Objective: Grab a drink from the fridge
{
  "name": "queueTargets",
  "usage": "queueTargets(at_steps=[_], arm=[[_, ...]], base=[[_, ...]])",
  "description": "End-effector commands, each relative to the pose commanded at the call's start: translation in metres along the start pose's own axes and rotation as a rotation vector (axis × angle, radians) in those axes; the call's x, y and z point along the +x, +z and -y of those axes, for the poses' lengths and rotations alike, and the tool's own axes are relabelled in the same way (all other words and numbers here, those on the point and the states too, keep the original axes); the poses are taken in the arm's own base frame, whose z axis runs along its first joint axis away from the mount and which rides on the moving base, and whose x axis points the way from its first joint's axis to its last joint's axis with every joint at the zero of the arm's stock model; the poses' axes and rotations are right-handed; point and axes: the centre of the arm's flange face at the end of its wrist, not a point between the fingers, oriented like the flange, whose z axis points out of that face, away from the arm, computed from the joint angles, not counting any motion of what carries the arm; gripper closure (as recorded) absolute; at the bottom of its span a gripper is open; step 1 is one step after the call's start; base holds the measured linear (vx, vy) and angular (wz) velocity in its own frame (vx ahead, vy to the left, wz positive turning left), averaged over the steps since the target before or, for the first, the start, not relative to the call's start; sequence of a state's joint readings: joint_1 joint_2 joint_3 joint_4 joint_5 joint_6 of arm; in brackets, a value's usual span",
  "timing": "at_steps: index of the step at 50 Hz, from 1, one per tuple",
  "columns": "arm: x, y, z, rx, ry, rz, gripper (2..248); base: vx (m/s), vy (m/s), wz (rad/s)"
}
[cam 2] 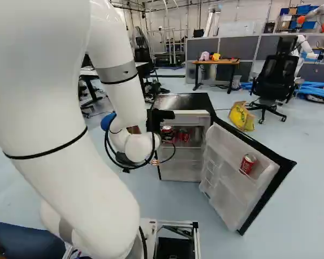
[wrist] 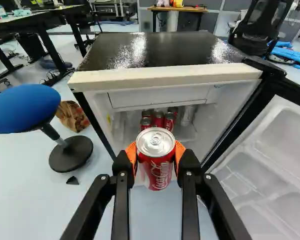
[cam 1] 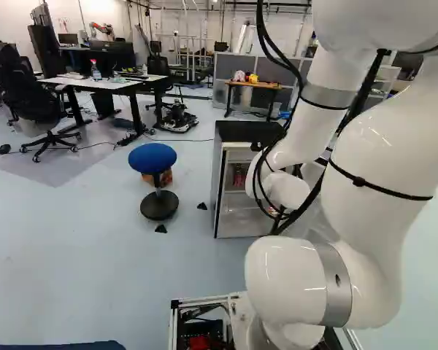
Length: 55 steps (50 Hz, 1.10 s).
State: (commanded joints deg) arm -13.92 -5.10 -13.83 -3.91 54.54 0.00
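While gripping a red can (wrist: 157, 172) upright between both orange pads (wrist: 132, 155) of the end effector (wrist: 155, 153), looks to be at the pull-out step. See held can near side of the fridge (wrist: 165, 76), apparently just outside the opening, lower than the top's front edge. See also spare cans (wrist: 158, 119) inside, farther back, and one door can (cam 2: 248, 163) on a shelf of the open door (cam 2: 232, 172), all out of the grip.

Next, probably back straight off toward the near side, holding can level and grip firm. Lift only once well clear of the top's front edge; lifting early could knock can or end effector against it. Avoid swinging right: could hit the door, standing wide open there and reaching toward the near side. More room on the near side and to the left, over bare floor, but watch for the blue stool (wrist: 25, 109) left of the fridge.
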Motion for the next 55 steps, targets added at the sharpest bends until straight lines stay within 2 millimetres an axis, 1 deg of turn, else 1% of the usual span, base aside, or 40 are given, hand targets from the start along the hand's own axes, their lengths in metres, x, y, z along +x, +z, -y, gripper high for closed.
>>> queueTargets(at_steps=[27,55], arm=[[0.023,-0.001,0.000,-0.021,0.012,-0.024,154],[0.050,0.002,0.000,-0.038,0.029,-0.047,154]], base=[[0.000,0.000,0.000],[0.000,0.000,0.000]])
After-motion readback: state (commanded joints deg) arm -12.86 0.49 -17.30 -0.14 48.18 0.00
